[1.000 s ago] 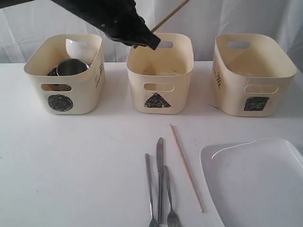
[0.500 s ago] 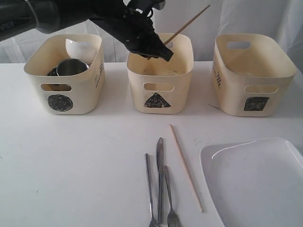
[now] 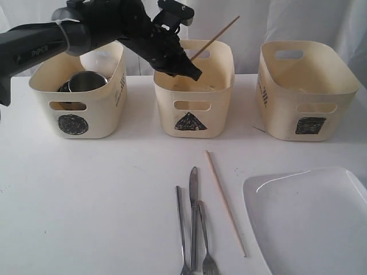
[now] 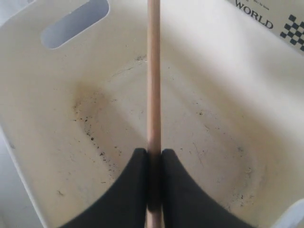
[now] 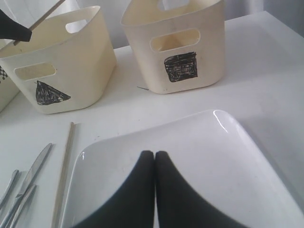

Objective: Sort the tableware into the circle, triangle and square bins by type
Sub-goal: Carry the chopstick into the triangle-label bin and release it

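White tabletop (image 3: 103, 189) fills the foreground, and most of the unsorted tableware lies at its near edge. The steel cutlery (image 3: 194, 223) lies there in a tight bundle: a knife with a fork and another piece touching it. Just beside them a loose chopstick (image 3: 225, 200) lies at a slant. To the right lies the white squarish plate (image 3: 309, 223). The right gripper (image 5: 155, 159) hangs over it with its jaws pressed together and nothing between them.

Farther back stand three bins in a row. The circle bin (image 3: 92, 114) on the left already holds a steel cup (image 3: 87, 81). The square bin (image 3: 287, 114) on the right looks empty from here.

Between them, the left gripper (image 3: 192, 71) is over the triangle bin (image 3: 194, 117), pinching the held chopstick (image 3: 215, 38) near its lower end. The stick is tilted, its free end rising past the back rim.

That tilt looks like the main risk. If the stick is let go from this height, it could pivot on the rim and tip out behind the bin. It could also bounce off the bare floor.
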